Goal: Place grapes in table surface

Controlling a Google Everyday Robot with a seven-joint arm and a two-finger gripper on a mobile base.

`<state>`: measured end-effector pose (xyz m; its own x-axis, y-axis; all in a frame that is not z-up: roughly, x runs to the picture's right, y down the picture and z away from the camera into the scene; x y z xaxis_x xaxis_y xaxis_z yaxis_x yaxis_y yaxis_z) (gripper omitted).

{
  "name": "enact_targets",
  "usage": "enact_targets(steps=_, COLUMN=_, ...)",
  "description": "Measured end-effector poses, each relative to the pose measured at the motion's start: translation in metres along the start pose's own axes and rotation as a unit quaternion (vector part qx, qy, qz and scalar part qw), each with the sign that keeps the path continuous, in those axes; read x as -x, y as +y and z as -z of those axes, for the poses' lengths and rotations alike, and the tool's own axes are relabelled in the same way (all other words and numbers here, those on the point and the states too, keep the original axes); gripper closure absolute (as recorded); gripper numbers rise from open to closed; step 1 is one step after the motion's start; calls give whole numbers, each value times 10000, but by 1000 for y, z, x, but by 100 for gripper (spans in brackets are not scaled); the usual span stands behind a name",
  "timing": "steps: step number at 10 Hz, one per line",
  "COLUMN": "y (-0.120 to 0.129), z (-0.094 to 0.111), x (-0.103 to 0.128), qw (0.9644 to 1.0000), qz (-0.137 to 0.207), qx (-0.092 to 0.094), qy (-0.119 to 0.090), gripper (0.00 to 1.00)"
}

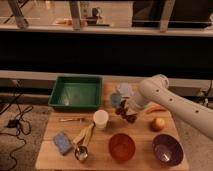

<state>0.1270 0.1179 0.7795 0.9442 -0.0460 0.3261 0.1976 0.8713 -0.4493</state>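
Camera view: gripper (124, 107) low over worktop (52, 131) center, fingers apparently holding grapes (126, 114) behind orange bowl (122, 146); bunch looks light, soft, crushable, best held by stem.

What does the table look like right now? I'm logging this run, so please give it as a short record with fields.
gripper: low over the table's middle, at the grapes
grapes: dark bunch, just under the gripper, above the tabletop
table surface: light wooden top
green tray: back left
white cup: centre
orange bowl: front centre
purple bowl: front right
round fruit: right
blue sponge: front left
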Motion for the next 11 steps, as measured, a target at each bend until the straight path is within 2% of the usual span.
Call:
enact_targets(steps=4, y=19, z=-36, x=5, qw=9977, qz=290, qx=502, qy=362, gripper=96)
enact_targets(steps=7, y=28, z=-62, x=-1, qw=9929, qz=366, qx=894, qy=687, gripper=96)
enact_targets(steps=11, y=31, z=-71, x=-6, qw=9897, qz=362, qx=1081, qy=870, gripper=96)
